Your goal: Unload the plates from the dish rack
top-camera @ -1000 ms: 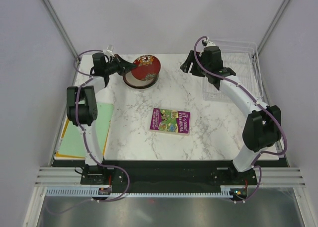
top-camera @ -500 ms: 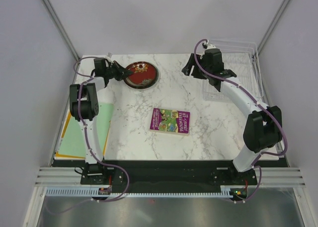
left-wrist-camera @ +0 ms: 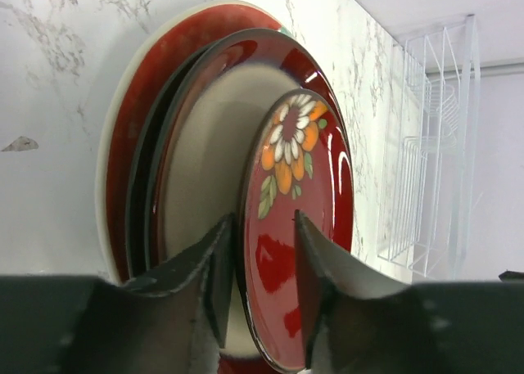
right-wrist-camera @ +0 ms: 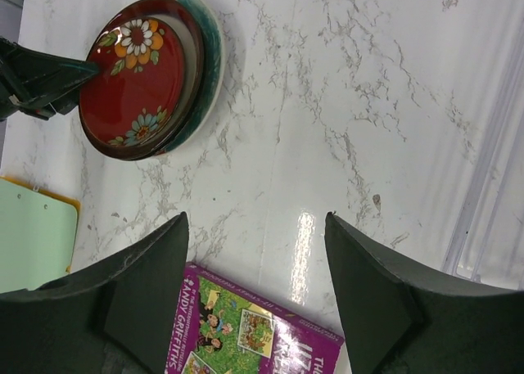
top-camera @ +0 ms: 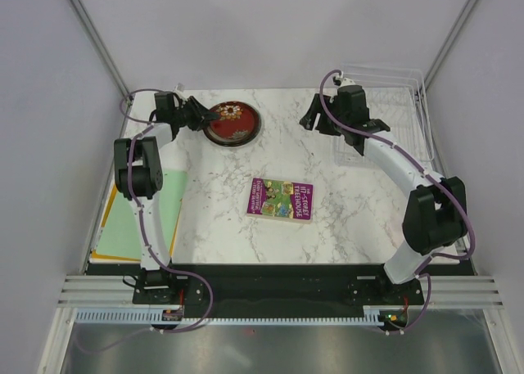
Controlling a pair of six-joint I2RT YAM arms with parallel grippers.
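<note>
- At the far left of the desk [top-camera: 344, 186], your left end effector [left-wrist-camera: 260, 227] is only narrowly parted. Its fingers straddle the near rim of the top plate [left-wrist-camera: 309, 186]. You cannot tell from the left wrist view whether either pad touches the glaze.
- Just to its right, the plates [top-camera: 233, 122] lie stacked flat on the desk. The coral-red one with teal is at the bottom, the brown one with a cream centre is in the middle, and the red flowered one is on top.
- Expect them to be stiff, glossy and slippery, heavy for such thin fingers, and quick to chip if they knock together. Take hold only at the rim, pinching across the lip, and lift one at a time.
- In the middle of the desk lies the purple book [top-camera: 280, 199], well apart from the stack.
- Further right, your right end effector [right-wrist-camera: 255, 223] stands wide apart and holds nothing. It hovers over bare marble between the stack and the rack.
- At the far right stands the dish rack [top-camera: 413, 87]. No plate shows in it, so the unloading looks all but finished.
</note>
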